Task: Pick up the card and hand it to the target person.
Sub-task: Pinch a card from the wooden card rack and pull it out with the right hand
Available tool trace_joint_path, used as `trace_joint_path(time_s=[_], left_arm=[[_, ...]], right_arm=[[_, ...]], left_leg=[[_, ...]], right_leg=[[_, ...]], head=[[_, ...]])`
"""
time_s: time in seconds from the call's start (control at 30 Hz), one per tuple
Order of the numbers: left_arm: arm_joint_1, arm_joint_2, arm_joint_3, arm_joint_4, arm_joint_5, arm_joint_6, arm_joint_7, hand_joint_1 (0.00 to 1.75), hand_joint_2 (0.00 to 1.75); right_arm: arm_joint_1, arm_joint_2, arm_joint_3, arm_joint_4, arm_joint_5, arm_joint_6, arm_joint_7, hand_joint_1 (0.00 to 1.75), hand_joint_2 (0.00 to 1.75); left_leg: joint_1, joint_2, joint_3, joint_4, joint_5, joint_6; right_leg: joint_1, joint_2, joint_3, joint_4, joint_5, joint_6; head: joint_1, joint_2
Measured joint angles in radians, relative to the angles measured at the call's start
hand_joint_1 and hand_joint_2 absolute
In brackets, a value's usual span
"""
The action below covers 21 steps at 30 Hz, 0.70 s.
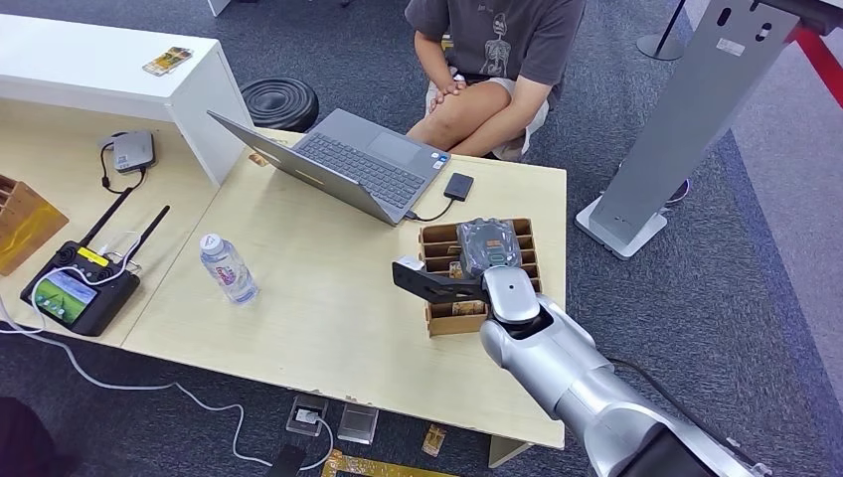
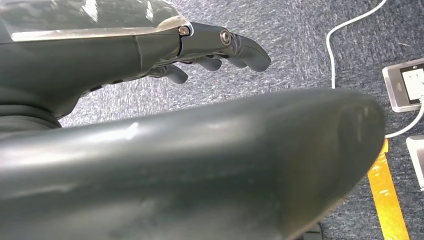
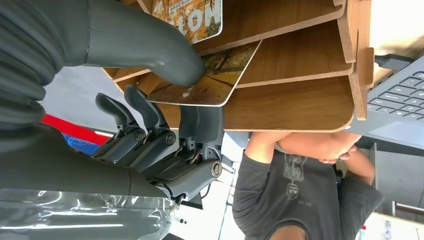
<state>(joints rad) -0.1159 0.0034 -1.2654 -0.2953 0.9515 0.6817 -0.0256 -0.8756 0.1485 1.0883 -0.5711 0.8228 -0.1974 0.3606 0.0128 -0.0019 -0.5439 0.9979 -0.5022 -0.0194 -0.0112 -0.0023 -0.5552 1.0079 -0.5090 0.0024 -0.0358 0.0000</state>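
Note:
The card [image 3: 212, 80], printed with an autumn scene, stands in a slot of the wooden card rack [image 3: 295, 102]. My right hand [image 3: 150, 110] pinches it, with the thick thumb on its face and a dark finger behind its lower edge. In the head view that right hand [image 1: 487, 250] sits on top of the rack [image 1: 433, 240] near the table's right side. The target person [image 1: 497, 60] sits beyond the table's far edge, hands clasped on a knee. My left hand [image 2: 150, 50] hangs over the carpet with its fingers [image 2: 240, 47] loosely extended and nothing in them.
A second card [image 3: 192, 17] stands in a neighbouring slot. An open laptop [image 1: 348, 159] and a small black drive [image 1: 458, 186] lie between the rack and the person. A water bottle [image 1: 229, 268] and a remote controller [image 1: 75, 293] are to the left. A grey stand [image 1: 686, 129] rises right of the table.

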Motion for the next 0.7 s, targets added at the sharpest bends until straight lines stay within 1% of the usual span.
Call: trace_joint_path(time_s=[0.37,0.5,0.7], left_arm=[[0.0,0.0,0.0,0.001,0.0,0.0,0.0,0.0,0.0],[0.0,0.0,0.0,0.001,0.0,0.001,0.0,0.0,0.0],[0.0,0.0,0.0,0.001,0.0,0.003,0.0,0.0,0.0]], right_arm=[[0.001,0.0,-0.005,-0.02,0.02,-0.043,-0.006,1.61,1.75],[0.001,-0.002,-0.011,-0.057,0.036,-0.052,0.005,1.6,1.75],[0.002,-0.015,-0.038,-0.152,0.073,-0.049,0.034,1.65,1.75]], left_leg=[[0.0,0.0,0.0,0.0,0.0,0.0],[0.0,0.0,0.0,0.0,0.0,0.0],[0.0,0.0,0.0,0.0,0.0,0.0]], right_leg=[[0.0,0.0,0.0,0.0,0.0,0.0],[0.0,0.0,0.0,0.0,0.0,0.0],[0.0,0.0,0.0,0.0,0.0,0.0]], head=[[0.0,0.0],[0.0,0.0],[0.0,0.0]])
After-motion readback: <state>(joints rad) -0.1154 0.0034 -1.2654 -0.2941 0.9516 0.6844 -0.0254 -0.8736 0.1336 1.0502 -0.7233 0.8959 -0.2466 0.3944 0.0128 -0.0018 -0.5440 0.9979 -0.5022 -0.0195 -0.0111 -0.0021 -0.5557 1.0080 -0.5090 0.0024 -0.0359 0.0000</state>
